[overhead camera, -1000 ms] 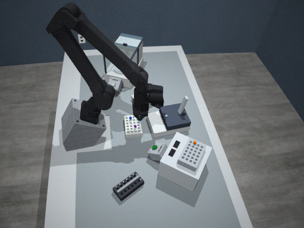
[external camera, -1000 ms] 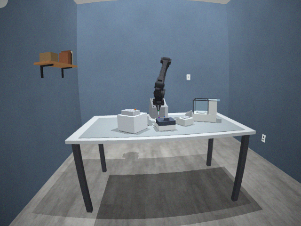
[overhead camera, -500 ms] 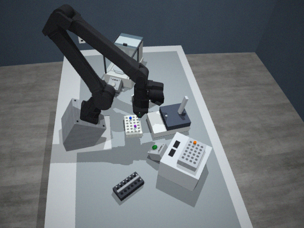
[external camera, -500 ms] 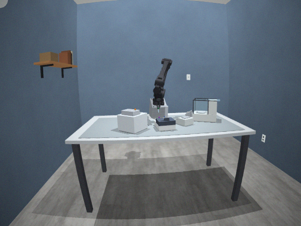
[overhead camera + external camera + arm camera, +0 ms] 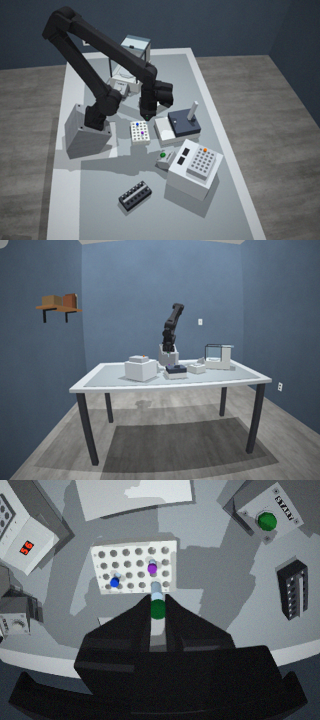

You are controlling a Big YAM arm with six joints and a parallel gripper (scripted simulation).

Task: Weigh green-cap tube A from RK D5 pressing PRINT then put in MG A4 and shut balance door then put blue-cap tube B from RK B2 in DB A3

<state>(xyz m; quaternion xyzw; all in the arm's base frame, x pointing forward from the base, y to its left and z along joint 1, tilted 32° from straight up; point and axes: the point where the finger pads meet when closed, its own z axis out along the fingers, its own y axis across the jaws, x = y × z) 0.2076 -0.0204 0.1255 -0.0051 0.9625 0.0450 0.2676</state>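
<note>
The arm's gripper (image 5: 158, 615) — jaws clamped on a green-capped tube (image 5: 158, 610) — hangs above the white rack (image 5: 135, 567), blue-capped tube (image 5: 115, 582) beyond.

rack (image 5: 139, 139) before balance (image 5: 129, 85), tubes in rack
</note>
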